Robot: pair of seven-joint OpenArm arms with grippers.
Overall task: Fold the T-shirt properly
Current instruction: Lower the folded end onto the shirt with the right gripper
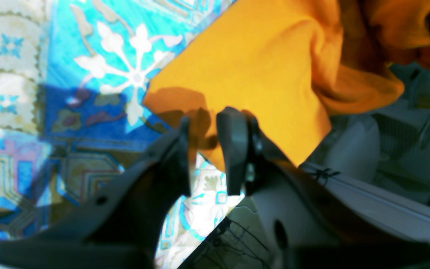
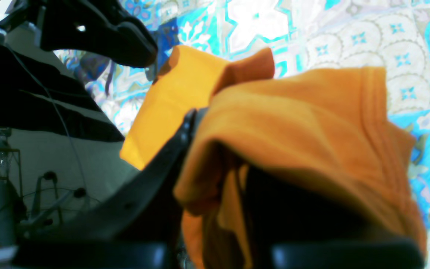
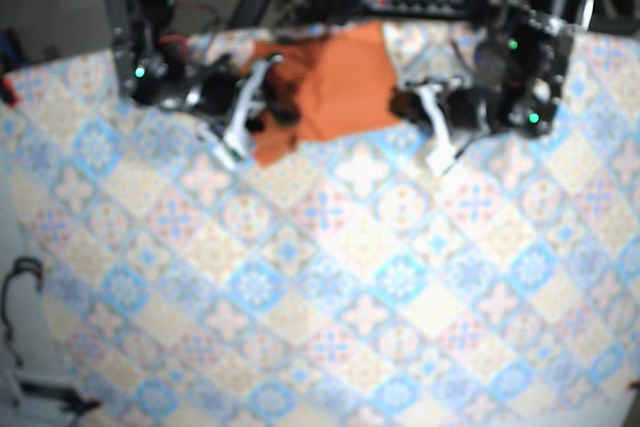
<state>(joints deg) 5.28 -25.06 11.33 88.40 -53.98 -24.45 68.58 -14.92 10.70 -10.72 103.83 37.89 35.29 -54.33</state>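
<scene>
The orange T-shirt (image 3: 335, 87) lies bunched at the far middle of the patterned tablecloth (image 3: 330, 277). In the right wrist view, the T-shirt (image 2: 312, 123) is gathered in my right gripper (image 2: 215, 149), which is shut on a thick fold. That fold hides one finger, and the other finger (image 2: 179, 145) shows dark beside it. In the base view the right gripper (image 3: 262, 107) sits at the shirt's left edge. My left gripper (image 1: 207, 149) hovers over a flat corner of the T-shirt (image 1: 252, 78), its fingers a narrow gap apart with nothing pinched. In the base view the left gripper (image 3: 405, 102) is at the shirt's right edge.
The table's far edge (image 1: 368, 194) runs close behind the shirt, with cables and stands beyond it. The left arm's finger (image 2: 125, 41) shows at the upper left of the right wrist view. A black cable loop (image 3: 20, 292) lies at the near left.
</scene>
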